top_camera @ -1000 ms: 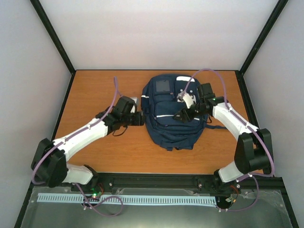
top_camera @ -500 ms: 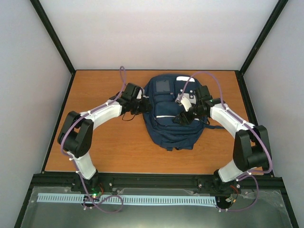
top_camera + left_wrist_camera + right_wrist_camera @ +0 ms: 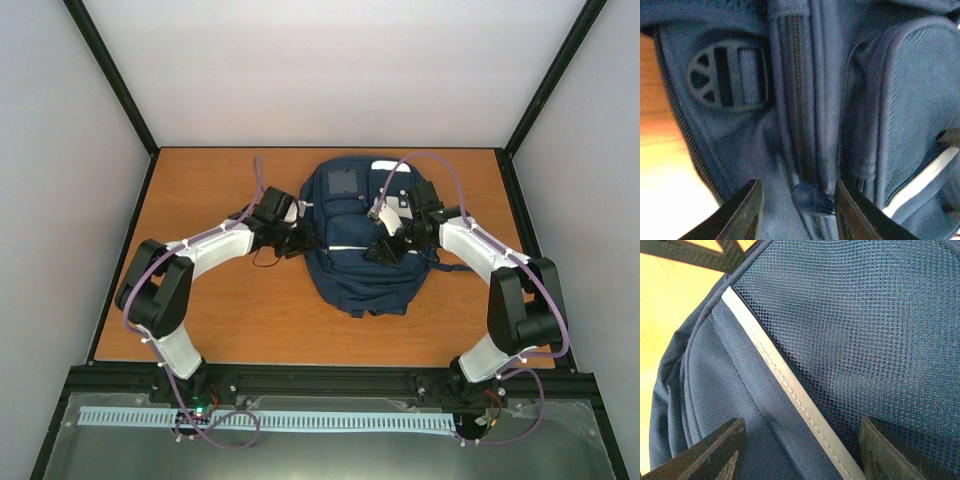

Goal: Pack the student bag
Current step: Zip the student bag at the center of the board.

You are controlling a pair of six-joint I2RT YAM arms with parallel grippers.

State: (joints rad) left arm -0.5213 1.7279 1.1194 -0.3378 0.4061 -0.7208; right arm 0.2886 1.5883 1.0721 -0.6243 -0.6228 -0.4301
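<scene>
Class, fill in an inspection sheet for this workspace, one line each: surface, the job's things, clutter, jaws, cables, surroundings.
Surface: orange-brown wooden table.
Job's things: student bag, navy with white stripes, lying flat at the far middle; nothing to pack seen.
Clutter: nothing seen.
Jaws: left arm at the left edge of the bag, jaws apart either side of a zipper pull; right arm over the bag, jaws apart above mesh and a white stripe; neither holds anything.
Cables: a purple cable loops along each arm, the right one arching over the bag.
Surroundings: white walls, black frame posts, black rail at the near edge.
</scene>
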